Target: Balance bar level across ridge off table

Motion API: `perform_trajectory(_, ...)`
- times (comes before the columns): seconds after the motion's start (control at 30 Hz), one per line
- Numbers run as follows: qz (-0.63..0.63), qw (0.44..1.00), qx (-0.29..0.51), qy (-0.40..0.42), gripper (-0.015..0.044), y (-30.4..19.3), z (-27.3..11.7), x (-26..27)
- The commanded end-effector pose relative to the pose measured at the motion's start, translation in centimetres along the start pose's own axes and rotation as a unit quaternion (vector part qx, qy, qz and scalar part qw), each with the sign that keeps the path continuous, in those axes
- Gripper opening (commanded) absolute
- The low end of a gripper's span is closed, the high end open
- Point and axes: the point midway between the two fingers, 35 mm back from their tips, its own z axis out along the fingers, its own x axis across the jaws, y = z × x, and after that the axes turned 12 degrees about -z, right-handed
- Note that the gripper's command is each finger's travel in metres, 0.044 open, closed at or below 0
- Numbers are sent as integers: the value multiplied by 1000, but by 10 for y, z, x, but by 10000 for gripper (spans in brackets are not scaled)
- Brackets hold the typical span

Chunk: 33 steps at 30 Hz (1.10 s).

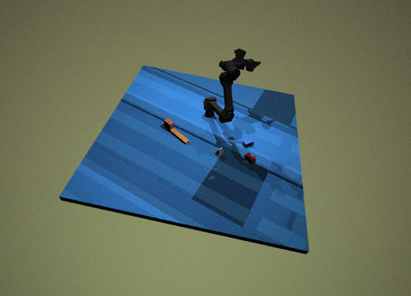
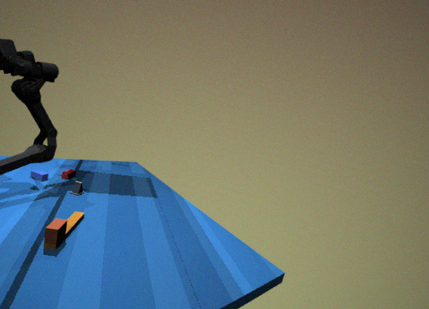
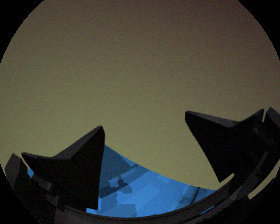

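Observation:
The orange bar (image 1: 180,136) (image 2: 75,222) lies flat on the blue table (image 1: 129,159) (image 2: 135,248), with a red-orange block (image 1: 169,124) (image 2: 56,233) on its far-left end in the top view. The small grey ridge (image 1: 220,152) (image 2: 78,188) stands on the table, apart from the bar, to its right in the top view. My gripper (image 3: 145,123) (image 1: 256,64) is open and empty, raised high above the table and away from the bar and ridge. The wrist view shows neither the bar nor the ridge.
A red block (image 1: 250,158) (image 2: 69,174) and a blue-violet block (image 1: 248,143) (image 2: 39,175) lie right of the ridge in the top view. The arm rises from the table behind the ridge. Dark square patches mark the table.

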Motion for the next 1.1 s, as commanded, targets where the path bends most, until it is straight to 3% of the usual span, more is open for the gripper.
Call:
perform_trajectory(0.0, 1, 1000, -1, 0, 374, 0, 0, 0)
perform_trajectory(0.1, 17, 1000, -22, -1, 315, 7, 2, 3)
perform_trajectory(0.6, -97, 976, -184, 57, 315, 103, 4, 65)
perform_trajectory(1.07, -175, 910, -360, 111, 315, 176, -40, 136)
